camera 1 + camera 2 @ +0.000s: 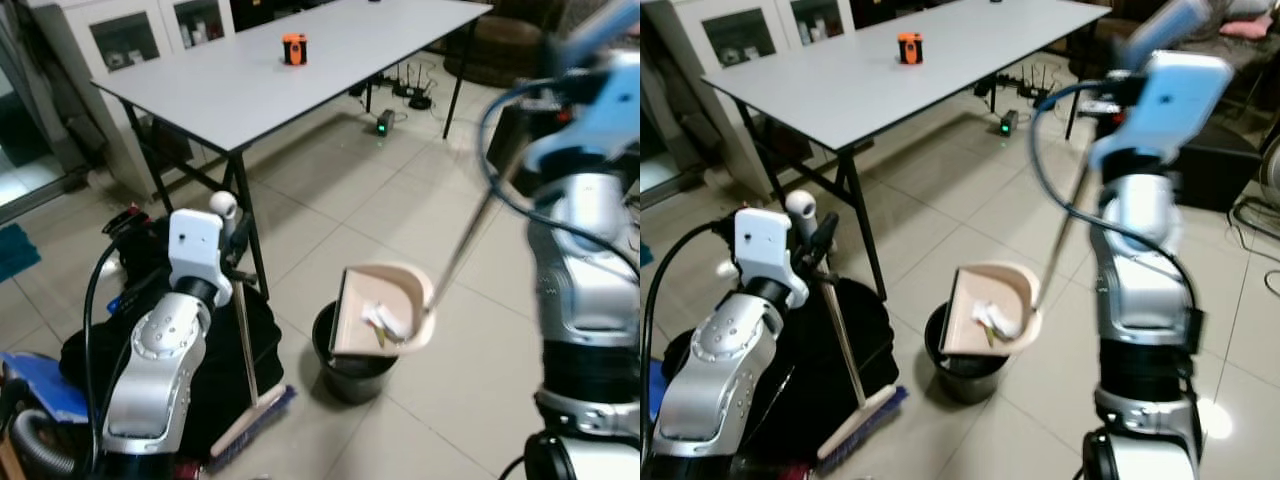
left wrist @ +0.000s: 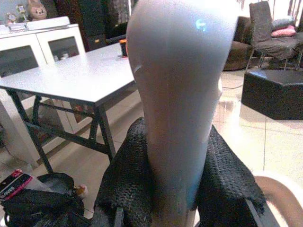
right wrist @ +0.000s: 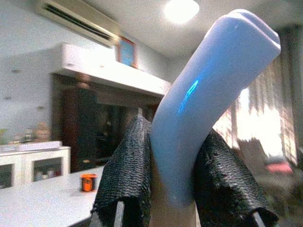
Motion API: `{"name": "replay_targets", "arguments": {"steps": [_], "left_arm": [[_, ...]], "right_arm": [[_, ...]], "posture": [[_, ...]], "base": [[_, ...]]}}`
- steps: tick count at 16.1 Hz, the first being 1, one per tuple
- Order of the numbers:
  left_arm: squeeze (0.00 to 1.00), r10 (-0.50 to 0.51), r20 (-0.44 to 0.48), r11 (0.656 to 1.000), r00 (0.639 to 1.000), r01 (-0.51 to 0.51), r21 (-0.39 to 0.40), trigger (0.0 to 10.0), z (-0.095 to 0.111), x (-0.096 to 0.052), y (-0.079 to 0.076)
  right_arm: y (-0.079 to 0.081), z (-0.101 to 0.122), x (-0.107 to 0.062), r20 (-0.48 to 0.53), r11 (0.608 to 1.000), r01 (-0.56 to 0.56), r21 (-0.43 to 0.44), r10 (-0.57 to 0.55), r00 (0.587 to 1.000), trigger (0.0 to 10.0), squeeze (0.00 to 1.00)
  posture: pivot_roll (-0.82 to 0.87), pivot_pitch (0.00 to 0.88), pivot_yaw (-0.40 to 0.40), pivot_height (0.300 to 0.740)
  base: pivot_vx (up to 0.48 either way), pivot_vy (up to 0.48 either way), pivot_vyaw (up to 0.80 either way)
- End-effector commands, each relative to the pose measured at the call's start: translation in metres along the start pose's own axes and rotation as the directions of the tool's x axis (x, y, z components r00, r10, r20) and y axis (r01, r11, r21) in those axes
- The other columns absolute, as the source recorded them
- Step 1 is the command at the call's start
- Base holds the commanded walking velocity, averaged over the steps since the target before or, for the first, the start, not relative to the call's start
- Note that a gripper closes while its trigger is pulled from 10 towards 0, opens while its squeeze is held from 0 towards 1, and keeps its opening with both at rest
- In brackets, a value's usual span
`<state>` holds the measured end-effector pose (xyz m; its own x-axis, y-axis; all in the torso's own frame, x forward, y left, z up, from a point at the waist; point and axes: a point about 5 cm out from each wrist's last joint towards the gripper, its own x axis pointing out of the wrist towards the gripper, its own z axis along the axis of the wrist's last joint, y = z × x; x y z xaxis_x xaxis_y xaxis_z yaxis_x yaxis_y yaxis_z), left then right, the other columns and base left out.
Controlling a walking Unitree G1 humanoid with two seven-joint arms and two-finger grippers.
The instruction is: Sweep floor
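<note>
While your right gripper (image 3: 163, 203) clamps the dustpan (image 1: 385, 310) handle, its pan tilts directly over the bin (image 1: 352, 375); your left gripper (image 2: 163, 198) clasps the broom (image 1: 250, 410).

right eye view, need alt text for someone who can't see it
The robot's right gripper holds a long-handled dustpan tilted over a black bin, white scraps in it. Its left gripper holds a broom upright on the tiled floor beside a grey table.
</note>
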<state>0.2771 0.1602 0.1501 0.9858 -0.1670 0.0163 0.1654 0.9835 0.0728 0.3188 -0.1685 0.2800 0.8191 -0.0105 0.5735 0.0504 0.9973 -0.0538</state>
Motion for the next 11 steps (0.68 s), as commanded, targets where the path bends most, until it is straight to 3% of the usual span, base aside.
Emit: {"name": "replay_targets", "arguments": {"steps": [1, 4, 7, 8, 11], "left_arm": [[0.00, 0.007, 0.028, 1.000, 1.000, -0.008, 0.014, 10.0, 0.006, 0.002, 0.002], [0.00, 0.010, 0.028, 1.000, 1.000, -0.010, 0.017, 10.0, 0.006, 0.002, 0.002], [0.00, 0.013, 0.030, 1.000, 0.999, -0.013, 0.016, 10.0, 0.006, 0.002, 0.002], [0.00, 0.012, 0.031, 1.000, 0.999, -0.013, 0.015, 10.0, 0.006, 0.002, 0.002], [0.00, 0.009, 0.031, 1.000, 0.999, -0.009, 0.014, 10.0, 0.006, 0.002, 0.001]], "right_arm": [[0.018, 0.012, 0.004, 0.103, 0.993, -0.093, -0.079, 0.101, 0.990, 10.0, 0.00], [0.058, 0.008, -0.009, 0.165, 0.948, -0.267, -0.170, 0.295, 0.941, 10.0, 0.00], [0.077, 0.004, -0.018, 0.191, 0.932, -0.328, -0.157, 0.354, 0.916, 10.0, 0.00], [0.090, -0.001, -0.026, 0.196, 0.911, -0.381, -0.162, 0.408, 0.892, 10.0, 0.00], [0.107, -0.005, -0.036, 0.190, 0.859, -0.460, -0.225, 0.502, 0.844, 10.0, 0.00]], "posture": [[-0.07, 0.003, 0.039, 0.740], [-0.07, 0.003, 0.035, 0.740], [-0.07, 0.002, 0.034, 0.740], [-0.07, 0.002, 0.033, 0.740], [-0.07, 0.003, 0.032, 0.740]], "base": [[0.000, 0.000, 0.00], [0.000, 0.000, 0.00], [0.000, 0.000, 0.00], [0.000, 0.000, 0.00], [0.000, 0.000, 0.00]]}}
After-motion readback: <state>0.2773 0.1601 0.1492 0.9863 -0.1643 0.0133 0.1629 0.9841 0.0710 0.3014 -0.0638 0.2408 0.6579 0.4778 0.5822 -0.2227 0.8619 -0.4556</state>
